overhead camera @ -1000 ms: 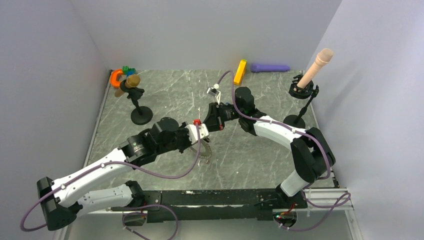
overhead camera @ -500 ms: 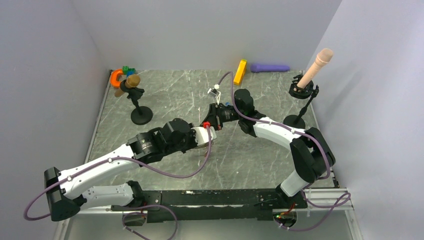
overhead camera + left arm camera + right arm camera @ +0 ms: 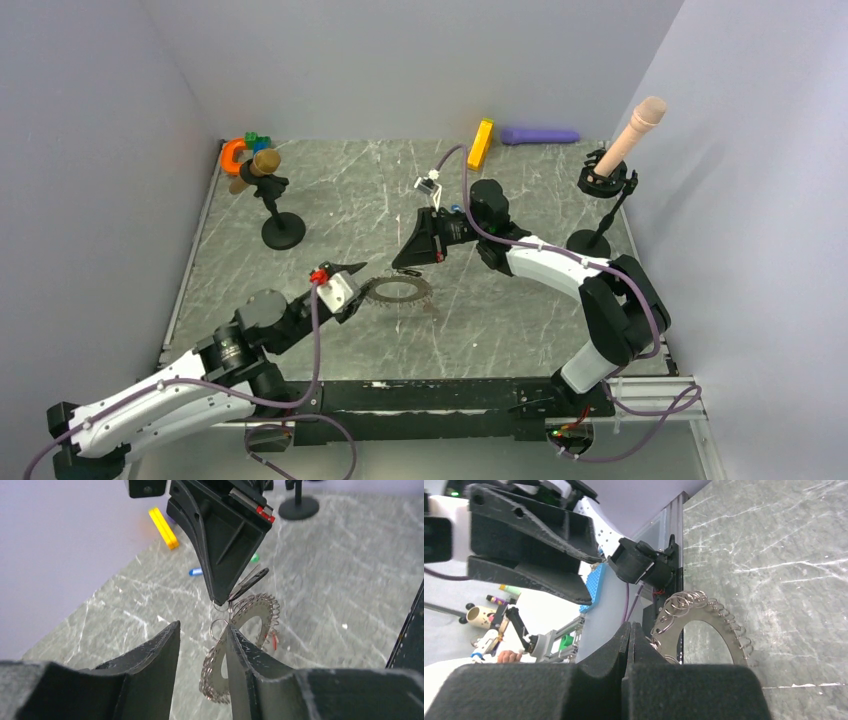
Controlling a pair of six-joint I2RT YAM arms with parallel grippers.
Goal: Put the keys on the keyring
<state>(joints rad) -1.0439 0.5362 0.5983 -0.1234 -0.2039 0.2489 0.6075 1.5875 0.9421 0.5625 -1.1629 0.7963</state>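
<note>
The keyring [image 3: 425, 290], a flat silver loop edged with small wire rings, lies mid-table; it also shows in the left wrist view [image 3: 256, 605] and the right wrist view [image 3: 709, 614]. My right gripper [image 3: 402, 265] is shut just above its far edge, pinching a thin dark piece [image 3: 248, 582] that looks like the black-rimmed key, next to a small ring. My left gripper [image 3: 352, 280] is open and empty, just left of the ring. The green key [image 3: 255, 558] and blue key [image 3: 195, 572] lie on the table behind. A red piece [image 3: 274, 640] lies by the ring.
A yellow block [image 3: 481, 143] and a purple cylinder [image 3: 540, 135] lie at the back wall. A stand with a pink microphone [image 3: 612, 175] is at the right, another stand [image 3: 272, 205] and the orange horseshoe [image 3: 233, 155] at the back left. The white piece mid-back is a camera on my right arm.
My left arm has let go of the keyring and pulled back a little to the left, now open. The ring now lies flatter under the right gripper, which has barely moved.
</note>
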